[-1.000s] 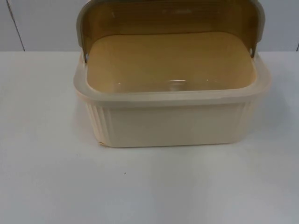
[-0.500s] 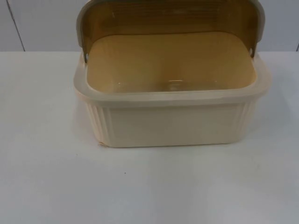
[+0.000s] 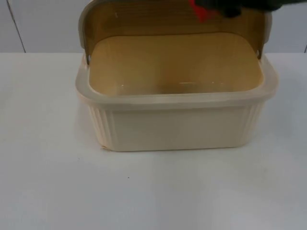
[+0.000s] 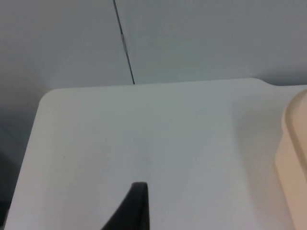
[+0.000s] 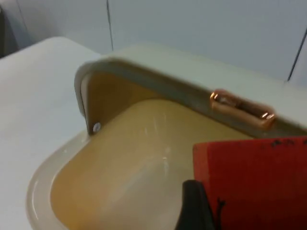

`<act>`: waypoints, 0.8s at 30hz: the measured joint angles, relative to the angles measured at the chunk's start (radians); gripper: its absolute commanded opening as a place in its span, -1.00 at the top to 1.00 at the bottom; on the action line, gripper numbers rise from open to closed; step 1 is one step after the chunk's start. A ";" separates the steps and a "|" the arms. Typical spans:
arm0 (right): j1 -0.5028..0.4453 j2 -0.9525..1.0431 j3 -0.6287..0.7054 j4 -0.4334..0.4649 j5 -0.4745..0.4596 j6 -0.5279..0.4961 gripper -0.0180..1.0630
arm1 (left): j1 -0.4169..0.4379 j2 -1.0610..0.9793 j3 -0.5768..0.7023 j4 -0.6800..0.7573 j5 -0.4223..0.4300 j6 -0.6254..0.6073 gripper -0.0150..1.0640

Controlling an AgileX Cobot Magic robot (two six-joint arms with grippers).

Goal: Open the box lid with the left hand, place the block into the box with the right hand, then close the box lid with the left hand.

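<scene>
1. Top view: cream ribbed box (image 3: 175,103) stands on the white table (image 3: 48,182). Its amber see-through lid (image 3: 144,21) is swung up and back on the side pivots, so opening is done. The box is empty inside. The right gripper (image 3: 225,7) enters over the lid's far edge, dark and partly cut off, with the red block (image 3: 199,9) showing just beside it. The finger gap cannot be made out from here.

2. Left wrist view: the left gripper (image 4: 132,208) waits off to the side above bare table, with the box rim (image 4: 292,143) near it. One black fingertip shows; whether the fingers are apart or together I cannot tell.

3. Right wrist view: the block (image 5: 254,182) is a flat-faced, sharp-edged red piece with small dark marks along its edge, pinched against the black fingertip (image 5: 196,206) and held in the air above the box cavity (image 5: 124,182). The copper-coloured lid handle (image 5: 242,109) lies beyond.

4. Judgement: placing step in hand. Next move calls for lowering past the raised lid, letting go low in the cavity, then pulling clear before the left arm closes the lid.
</scene>
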 measured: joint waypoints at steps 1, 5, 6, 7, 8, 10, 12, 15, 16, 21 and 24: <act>0.000 0.018 0.013 0.000 -0.029 -0.007 0.97 | 0.000 0.000 0.000 0.007 0.000 0.000 -0.97; 0.000 0.063 0.044 0.000 -0.089 -0.015 0.97 | 0.000 0.000 0.000 0.018 0.000 0.000 -0.97; 0.000 0.079 0.051 0.000 -0.108 -0.027 0.97 | 0.000 0.000 0.000 0.020 0.002 0.000 -0.97; 0.000 0.095 0.056 0.010 -0.124 -0.033 0.97 | 0.000 0.000 0.000 0.020 0.002 0.000 -0.97; 0.000 0.115 0.058 0.022 -0.134 -0.041 0.97 | 0.000 0.000 0.000 0.020 0.002 0.000 -0.97; 0.000 0.154 0.058 0.074 -0.163 -0.070 0.97 | 0.000 0.000 0.000 0.020 0.002 0.000 -0.97; 0.000 0.171 0.058 0.109 -0.172 -0.088 0.97 | 0.000 0.000 0.000 0.020 0.004 0.000 -0.97; 0.000 0.222 0.060 0.224 -0.203 -0.171 0.97 | 0.000 0.012 0.000 0.022 0.006 0.000 -0.97; 0.000 0.222 0.060 0.224 -0.203 -0.171 0.97 | 0.000 0.012 0.000 0.022 0.006 0.000 -0.97; 0.000 0.285 0.056 0.377 -0.267 -0.268 0.97 | 0.000 0.036 0.000 0.022 0.007 0.000 -0.97; 0.000 0.303 0.040 0.390 -0.270 -0.281 0.97 | 0.000 0.042 0.000 0.022 0.007 0.000 -0.97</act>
